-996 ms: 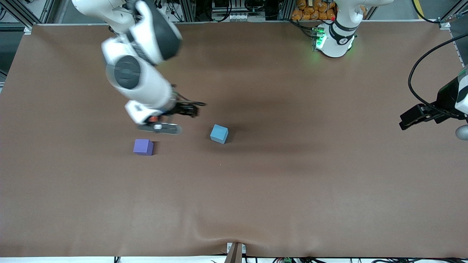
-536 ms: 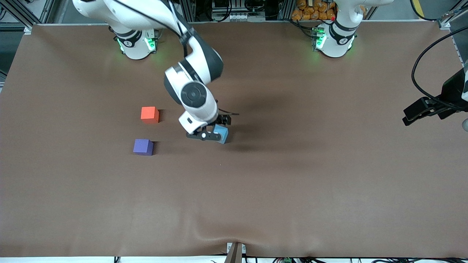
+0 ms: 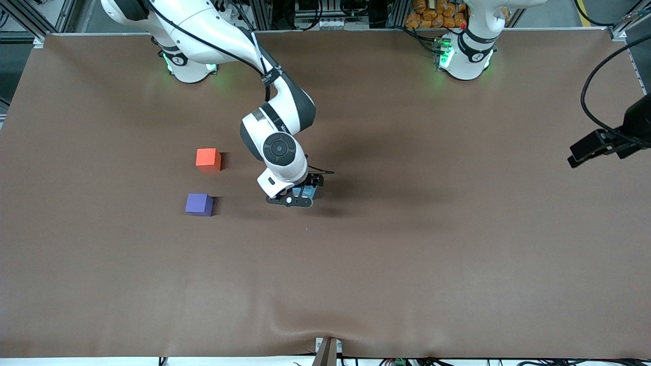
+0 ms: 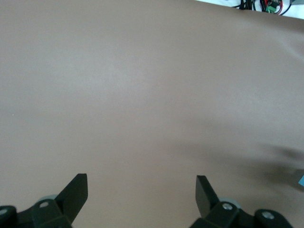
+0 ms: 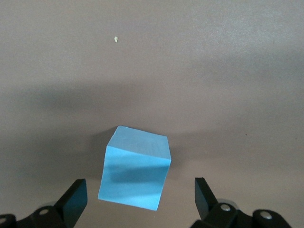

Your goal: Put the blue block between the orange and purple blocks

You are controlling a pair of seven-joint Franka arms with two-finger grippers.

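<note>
The blue block [image 3: 307, 190] sits on the brown table, mostly covered by my right hand in the front view. In the right wrist view the blue block [image 5: 135, 167] lies below my open fingers, untouched. My right gripper [image 3: 297, 195] is open just over it. The orange block [image 3: 208, 158] and the purple block [image 3: 199, 204] stand apart toward the right arm's end, the purple one nearer to the front camera. My left gripper [image 3: 585, 151] waits open over the table's edge at the left arm's end; its wrist view shows bare table between its fingers [image 4: 76, 190].
The brown table cover [image 3: 407, 244] has a small wrinkle at its edge nearest the front camera. A pale crumb [image 5: 115, 39] lies on the cover near the blue block. Both arm bases stand along the table's top edge.
My right arm swung from over the orange block to the blue block and has lowered to just above it. My left gripper drifted slightly up and outward.
</note>
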